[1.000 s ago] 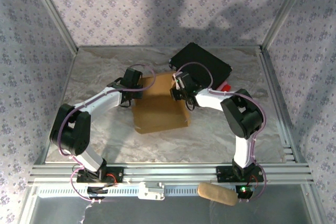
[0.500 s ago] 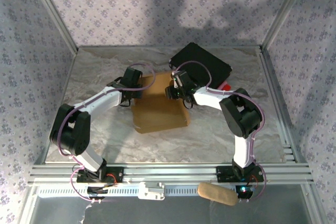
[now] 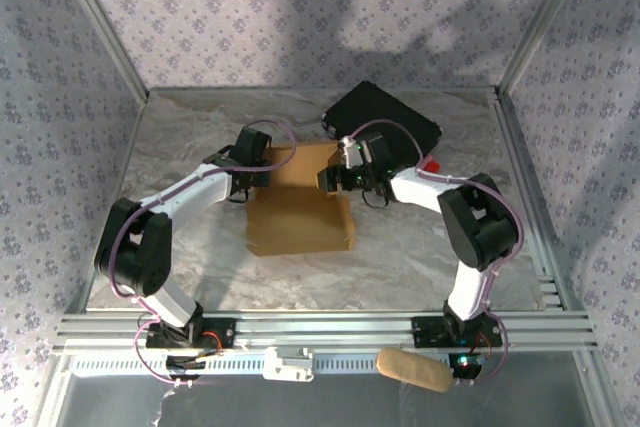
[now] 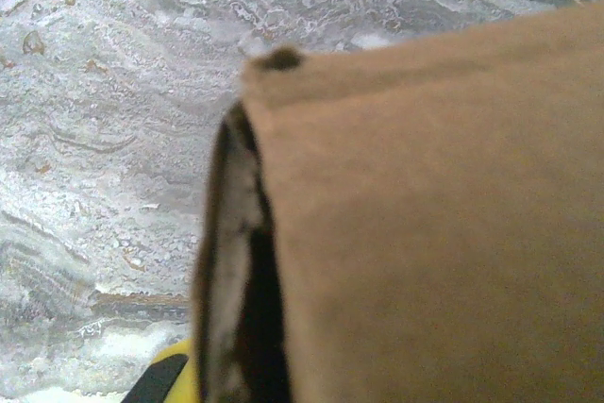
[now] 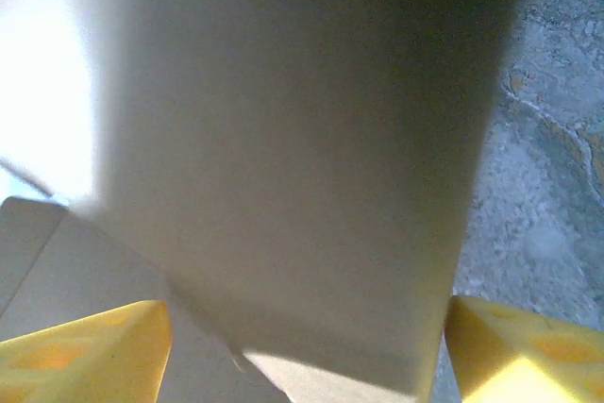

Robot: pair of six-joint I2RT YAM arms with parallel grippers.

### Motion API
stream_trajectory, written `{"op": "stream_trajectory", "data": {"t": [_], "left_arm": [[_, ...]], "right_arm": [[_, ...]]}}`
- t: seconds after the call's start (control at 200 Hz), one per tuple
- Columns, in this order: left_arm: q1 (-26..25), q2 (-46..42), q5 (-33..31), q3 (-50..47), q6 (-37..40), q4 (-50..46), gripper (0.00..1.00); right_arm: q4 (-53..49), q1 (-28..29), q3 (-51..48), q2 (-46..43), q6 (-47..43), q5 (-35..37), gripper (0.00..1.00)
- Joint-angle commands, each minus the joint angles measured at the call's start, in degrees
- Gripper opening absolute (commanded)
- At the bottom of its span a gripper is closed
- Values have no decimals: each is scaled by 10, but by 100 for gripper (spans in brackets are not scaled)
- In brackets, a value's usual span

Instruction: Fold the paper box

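Note:
The tan paper box [image 3: 300, 222] lies in the middle of the table, with a back panel [image 3: 300, 165] rising behind it. My left gripper [image 3: 252, 179] is at the box's back left corner, shut on the cardboard wall [image 4: 425, 233]. One yellow fingertip [image 4: 165, 379] shows beside the wall's dark edge. My right gripper [image 3: 328, 180] is at the back right of the box. In the right wrist view it [image 5: 307, 356] stands open, its yellow fingers [image 5: 85, 351] wide apart on either side of a pale cardboard flap [image 5: 283, 158].
A black case [image 3: 385, 127] lies at the back right, close behind my right wrist, with a small red thing [image 3: 430, 164] beside it. A tan roll [image 3: 412, 369] rests on the front rail. Metal posts and patterned walls close in the marble table [image 3: 180, 147].
My right gripper's jaws have spread apart and its arm has swung to the right. The box has squared up and sits lower at the front. The left gripper has stayed in place.

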Motion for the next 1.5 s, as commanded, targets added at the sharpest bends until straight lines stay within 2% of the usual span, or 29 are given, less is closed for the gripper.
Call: {"op": "stream_trajectory", "data": {"t": [0.0, 0.115, 0.32, 0.545, 0.595, 0.685, 0.75, 0.815, 0.919, 1.124, 1.299, 1.499], "left_arm": [[-8, -1, 9, 19, 12, -10, 0], [-8, 1, 8, 19, 14, -8, 0], [-9, 6, 7, 18, 12, -5, 0], [-9, 7, 6, 19, 15, -4, 0], [-9, 7, 5, 21, 14, -3, 0], [-9, 9, 6, 25, 13, -5, 0], [-10, 9, 5, 28, 11, -8, 0], [-11, 7, 4, 28, 11, -8, 0], [-11, 7, 4, 28, 14, -8, 0], [-11, 7, 4, 24, 13, -6, 0], [-11, 8, 9, 26, 12, -8, 0], [-12, 8, 7, 30, 12, -12, 0]], "right_arm": [[31, -33, -24, -24, 0, -72, 78], [54, -52, -43, -23, 5, -92, 73], [96, -78, -90, -58, 20, -72, 73], [131, -108, -121, -66, 36, -88, 70], [106, -98, -115, -70, 26, -57, 70], [44, -59, -107, -89, 7, 61, 70], [32, -19, -128, -115, 7, 165, 74], [43, 4, -150, -124, 28, 218, 76], [50, 16, -150, -106, 50, 260, 77], [28, 20, -82, -39, 50, 264, 76], [7, 38, -29, 7, 23, 266, 69], [-12, 41, -14, 26, 8, 287, 47]]}}
